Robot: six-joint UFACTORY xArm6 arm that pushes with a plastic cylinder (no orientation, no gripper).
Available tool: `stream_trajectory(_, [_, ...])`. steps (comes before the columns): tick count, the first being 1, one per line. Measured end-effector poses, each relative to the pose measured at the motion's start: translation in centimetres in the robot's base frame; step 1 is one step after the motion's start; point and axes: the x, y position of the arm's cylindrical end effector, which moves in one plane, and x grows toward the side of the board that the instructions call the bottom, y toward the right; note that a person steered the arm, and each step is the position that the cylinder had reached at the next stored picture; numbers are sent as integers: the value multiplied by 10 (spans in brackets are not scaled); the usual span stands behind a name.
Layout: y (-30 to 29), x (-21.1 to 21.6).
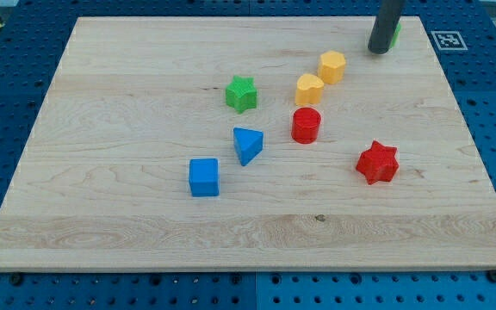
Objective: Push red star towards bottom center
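The red star (377, 162) lies on the wooden board at the view's right, a little below the middle. My tip (378, 50) is at the view's top right, well above the red star and apart from it. A green block (396, 33) is mostly hidden behind the rod; its shape cannot be made out.
A red cylinder (306, 125) sits left of and above the star. A yellow heart (309, 88) and a yellow hexagon (332, 65) lie above it. A green star (241, 93), a blue triangle (247, 145) and a blue cube (204, 177) are toward the left. The board's edge (248, 269) runs along the bottom.
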Motion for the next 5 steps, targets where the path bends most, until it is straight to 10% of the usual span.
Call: stream_trajectory(5, [-33, 197])
